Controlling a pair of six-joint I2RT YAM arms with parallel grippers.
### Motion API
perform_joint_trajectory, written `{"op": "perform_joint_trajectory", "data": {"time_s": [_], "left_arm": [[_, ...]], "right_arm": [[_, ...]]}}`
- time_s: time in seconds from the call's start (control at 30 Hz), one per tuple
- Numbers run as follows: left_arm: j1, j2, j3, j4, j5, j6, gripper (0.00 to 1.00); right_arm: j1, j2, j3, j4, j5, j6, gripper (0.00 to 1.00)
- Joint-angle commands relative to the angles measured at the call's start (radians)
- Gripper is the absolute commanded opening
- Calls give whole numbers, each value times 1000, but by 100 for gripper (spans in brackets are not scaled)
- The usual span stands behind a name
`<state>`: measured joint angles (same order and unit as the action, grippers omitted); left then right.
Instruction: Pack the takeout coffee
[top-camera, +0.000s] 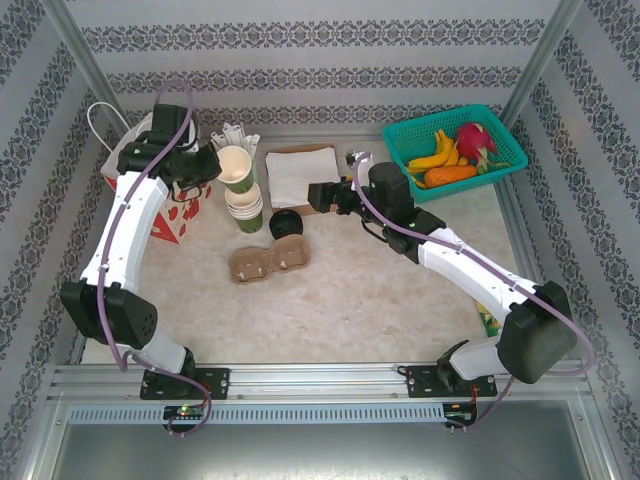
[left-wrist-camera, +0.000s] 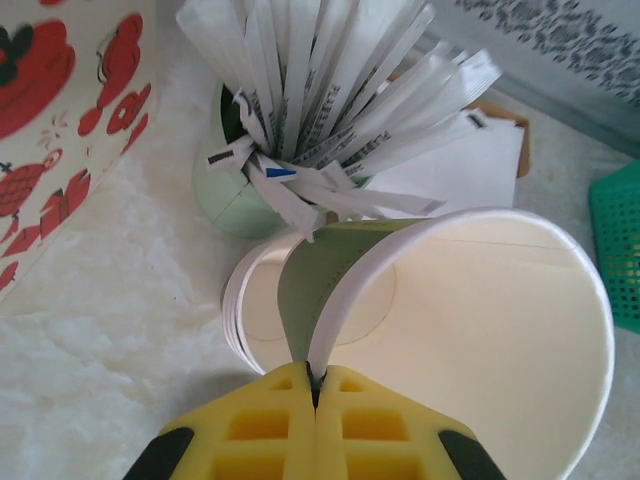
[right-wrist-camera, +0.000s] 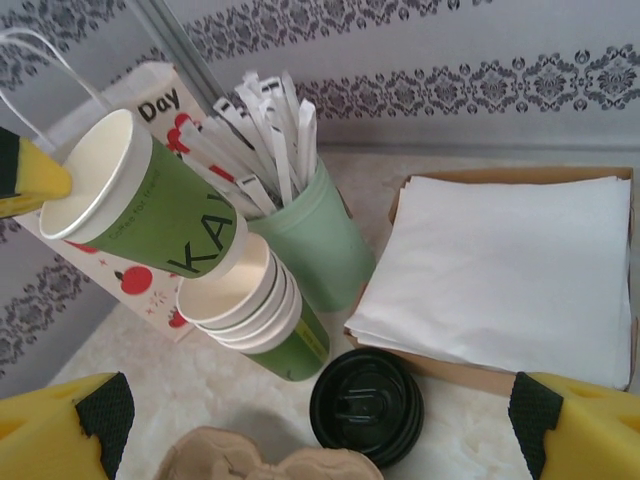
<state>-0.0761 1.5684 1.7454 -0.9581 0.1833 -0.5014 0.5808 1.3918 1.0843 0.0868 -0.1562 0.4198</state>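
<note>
I see a stack of round black lids lying flat on the table (top-camera: 350, 290). It sits just beside the stack of lidless green cups (top-camera: 245, 210). The cardboard carrier (top-camera: 268, 263) is close in front of it.

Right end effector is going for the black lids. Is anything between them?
Nothing visible does. The right end effector is open, and the black lids lie ahead between its fingers. The stack of lidless cups and the napkin tray stand close on either side of the lids, not across the path.

Loose black lids sit beside stacked cups (right-wrist-camera: 255, 310) (napkins (right-wrist-camera: 500, 270) behind).
</note>
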Motion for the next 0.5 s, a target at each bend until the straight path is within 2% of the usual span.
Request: {"op": "perform_joint_trajectory", "data": {"time_s": [0.0, 0.13, 0.27, 0.37, 0.47], "left_arm": [[12, -40, 51, -24, -16, 16, 0], [12, -90, 54, -23, -22, 10, 0], [10, -131, 45, -26, 65, -8, 0], [-20, -162, 10, -35, 104, -22, 0], [-66, -195, -28, -24, 128, -5, 0]], "right_arm": [[11, -25, -7, 34, 19, 51, 98], [10, -39, -8, 19, -2, 75, 98], [11, -78, -25, -15, 14, 107, 98], [4, -124, -51, -51, 40, 143, 98], [-25, -165, -85, -78, -21, 178, 98]]}}
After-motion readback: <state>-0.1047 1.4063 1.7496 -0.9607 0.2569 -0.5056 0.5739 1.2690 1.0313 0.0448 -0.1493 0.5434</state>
